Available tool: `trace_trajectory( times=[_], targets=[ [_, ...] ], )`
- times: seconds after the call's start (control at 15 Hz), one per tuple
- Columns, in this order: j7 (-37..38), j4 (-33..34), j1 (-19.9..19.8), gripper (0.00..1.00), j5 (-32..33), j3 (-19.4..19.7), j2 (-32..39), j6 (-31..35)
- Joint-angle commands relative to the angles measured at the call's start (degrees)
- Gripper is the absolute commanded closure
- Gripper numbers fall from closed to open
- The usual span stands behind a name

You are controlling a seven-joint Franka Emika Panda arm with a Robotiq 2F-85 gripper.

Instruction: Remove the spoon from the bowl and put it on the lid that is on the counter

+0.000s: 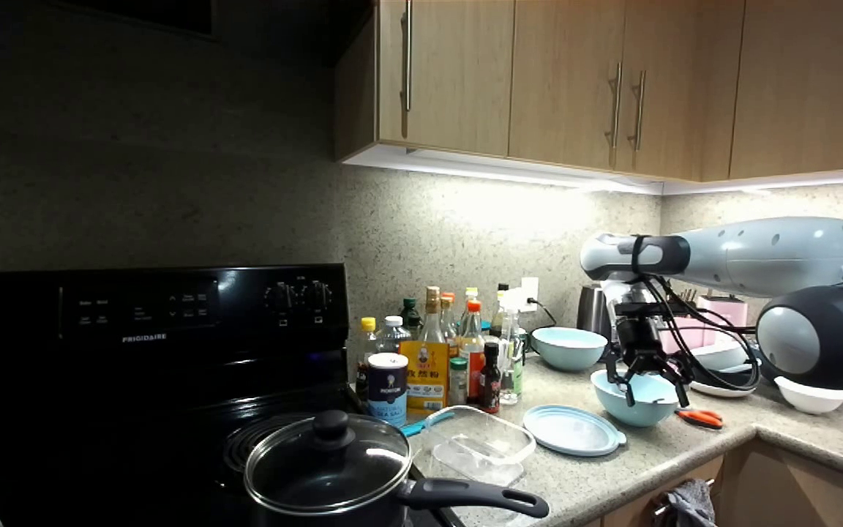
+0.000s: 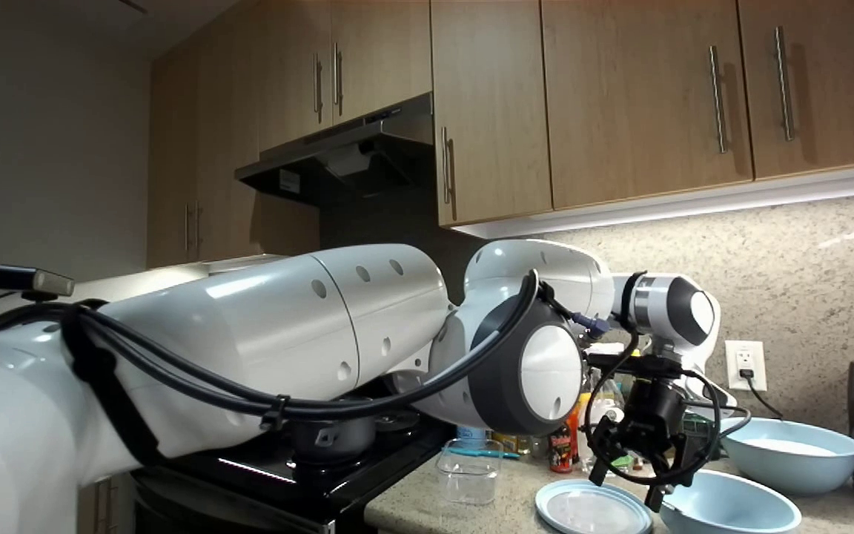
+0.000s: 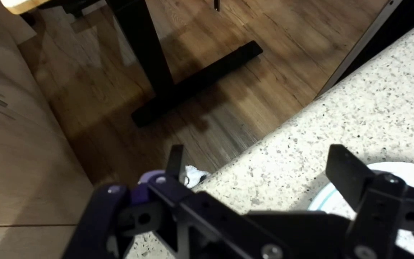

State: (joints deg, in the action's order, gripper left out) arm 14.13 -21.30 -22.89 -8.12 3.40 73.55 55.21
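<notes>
In an exterior view the counter [image 1: 582,474] is being lit pretty brightly from above, with the stove [image 1: 151,307] being seen off at its 9 o'clock. The arm [image 1: 773,256] is being held out over the counter from 3 o'clock. A pot [image 1: 330,468] is being held up by the stove. The bowl [image 1: 639,413] is being held up by the counter, with a back bowl [image 1: 569,353] being seen at its 10 o'clock. The lid [image 1: 571,430] is being shown flat on the counter at the bowl's 8 o'clock, close by. The gripper [image 1: 656,401] is being held spread wide, and the bowl is being partly blocked by it; contact isn't being made clear. A tiny dark sliver [image 1: 661,400] is being seen in the bowl, but whether that's the spoon can't be told tbh.
</notes>
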Motion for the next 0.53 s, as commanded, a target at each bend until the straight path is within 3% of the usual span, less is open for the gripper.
trace_trajectory(
  times=[0.0,0.13,0.2,0.47],
  targets=[
    [-1.99,0.04,-0.76,0.0,1.29,0.0,0.08,1.46],
    [-2.17,0.03,-1.1,0.05,1.27,-0.01,0.28,2.21],
    [-2.55,0.1,-1.15,0.26,1.46,0.07,0.4,2.74],
    [-5.18,0.57,-0.76,0.53,3.27,0.92,1.08,6.61]
  ],
)
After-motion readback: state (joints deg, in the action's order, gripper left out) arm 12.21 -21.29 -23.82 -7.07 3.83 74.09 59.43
